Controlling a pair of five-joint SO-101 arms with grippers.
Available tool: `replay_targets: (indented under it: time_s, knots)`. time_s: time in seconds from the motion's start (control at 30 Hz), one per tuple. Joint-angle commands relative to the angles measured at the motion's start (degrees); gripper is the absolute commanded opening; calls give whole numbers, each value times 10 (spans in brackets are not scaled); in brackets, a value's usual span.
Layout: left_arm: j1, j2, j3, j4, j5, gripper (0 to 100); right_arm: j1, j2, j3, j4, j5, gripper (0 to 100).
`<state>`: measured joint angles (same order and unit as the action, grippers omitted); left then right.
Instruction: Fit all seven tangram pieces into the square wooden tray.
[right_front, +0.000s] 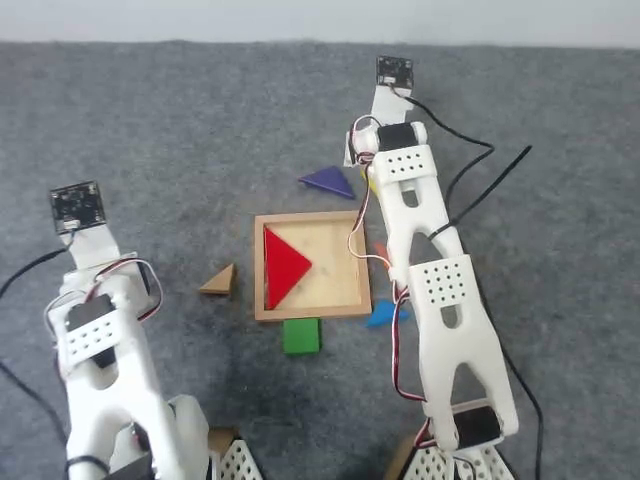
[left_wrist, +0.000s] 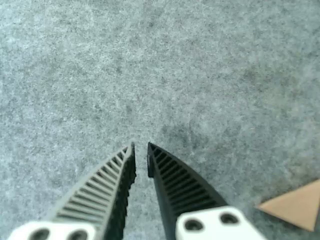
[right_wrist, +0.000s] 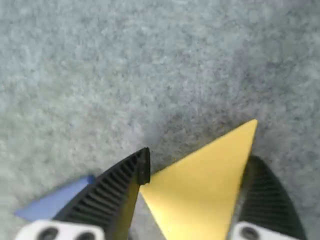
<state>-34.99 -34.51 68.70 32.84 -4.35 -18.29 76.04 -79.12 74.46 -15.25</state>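
The square wooden tray (right_front: 310, 310) lies mid-table with a red triangle (right_front: 283, 265) in its left half. Beyond the tray's far right corner, my right gripper (right_wrist: 200, 160) is closing on a yellow triangle (right_wrist: 205, 190), one finger on each side. A sliver of that yellow triangle (right_front: 371, 183) shows under the right arm. A purple triangle (right_front: 328, 181) lies just beside it on the carpet. My left gripper (left_wrist: 141, 148) hovers over bare carpet left of the tray, shut and holding nothing. A tan triangle (left_wrist: 295, 205) lies near it.
A green square (right_front: 301, 335) sits against the tray's near edge. A blue piece (right_front: 385, 315) and a small orange piece (right_front: 380, 250) lie by the tray's right side, partly under the right arm (right_front: 440, 290). Grey carpet covers the table.
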Motion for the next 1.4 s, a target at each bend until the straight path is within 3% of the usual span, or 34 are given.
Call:
replay_targets:
  time_s: [0.0, 0.43, 0.57, 0.67, 0.83, 1.0, 1.2, 1.37]
  knots:
    - [4, -18, -20, -11, -7, 41, -12, -4, -25, 22, 77, 184]
    - [4, -18, -20, -11, -7, 41, -10, -10, -53, 153, 403, 169]
    - [4, -18, -20, -11, -7, 41, -12, -25, -120, 225, 452, 180]
    - [4, -18, -20, -11, -7, 41, -13, -37, -175, 278, 487, 242]
    - [4, -18, -20, -11, -7, 41, 2, -90, -145, 286, 526, 340]
    - [4, -18, -20, -11, -7, 41, 2, -163, -28, 289, 595, 344]
    - [3, -18, -20, -11, -7, 41, -16, -312, 264, 282, 658, 347]
    - [4, -18, -20, -11, -7, 41, -12, -366, 375, 216, 663, 347]
